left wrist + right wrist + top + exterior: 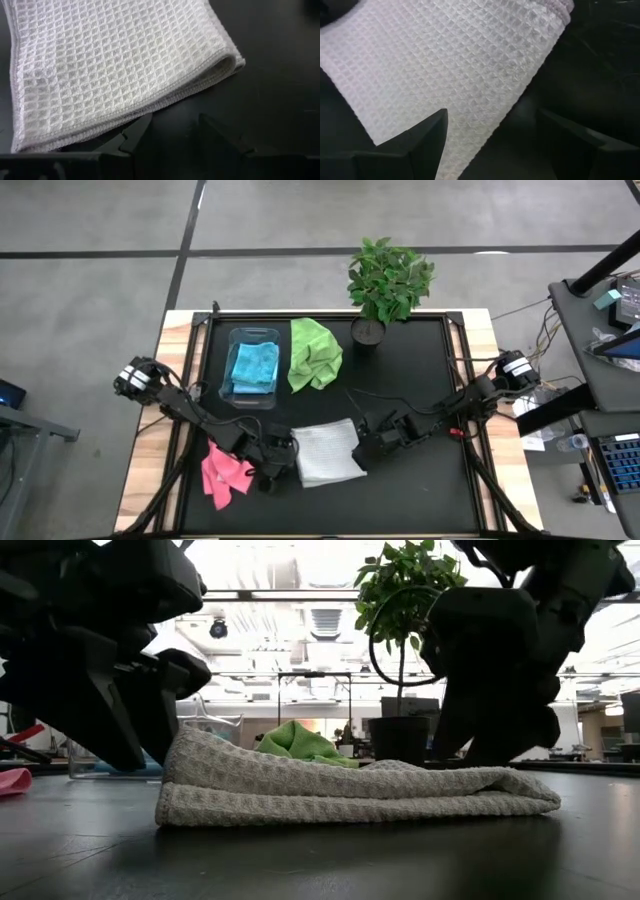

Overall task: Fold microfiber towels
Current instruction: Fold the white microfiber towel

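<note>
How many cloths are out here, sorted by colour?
Light blue cloth, in the clear bin: 1 that shows
Lime green cloth: 1
Pink cloth: 1
Pale grey-white cloth, folded between the two grippers: 1
Total: 4 in view; whether more lie beneath the blue one cannot be told.
</note>
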Controlling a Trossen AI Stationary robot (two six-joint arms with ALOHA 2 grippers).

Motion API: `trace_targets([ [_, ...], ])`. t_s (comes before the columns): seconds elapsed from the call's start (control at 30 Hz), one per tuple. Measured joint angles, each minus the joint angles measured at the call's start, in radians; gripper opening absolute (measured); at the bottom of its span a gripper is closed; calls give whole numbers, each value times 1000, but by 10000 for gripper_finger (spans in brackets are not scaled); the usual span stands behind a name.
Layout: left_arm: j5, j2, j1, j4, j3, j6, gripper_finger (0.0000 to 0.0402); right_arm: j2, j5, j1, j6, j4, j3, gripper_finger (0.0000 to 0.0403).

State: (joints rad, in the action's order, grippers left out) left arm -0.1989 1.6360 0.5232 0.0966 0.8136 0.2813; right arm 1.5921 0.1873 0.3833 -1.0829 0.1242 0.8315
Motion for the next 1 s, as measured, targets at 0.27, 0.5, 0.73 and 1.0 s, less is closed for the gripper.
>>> trace_targets([
  [0.27,0,0,-2,-72,-38,0,143,0,-1,0,-19,-108,-53,280],
  [0.5,0,0,-5,-77,-45,1,143,54,31,0,-11,-191,-53,258],
  [0.73,-2,0,-6,-93,-68,25,143,86,19,0,33,-303,-53,246],
  [1.0,-10,0,-7,-157,-106,31,143,69,16,0,29,-307,-55,145],
])
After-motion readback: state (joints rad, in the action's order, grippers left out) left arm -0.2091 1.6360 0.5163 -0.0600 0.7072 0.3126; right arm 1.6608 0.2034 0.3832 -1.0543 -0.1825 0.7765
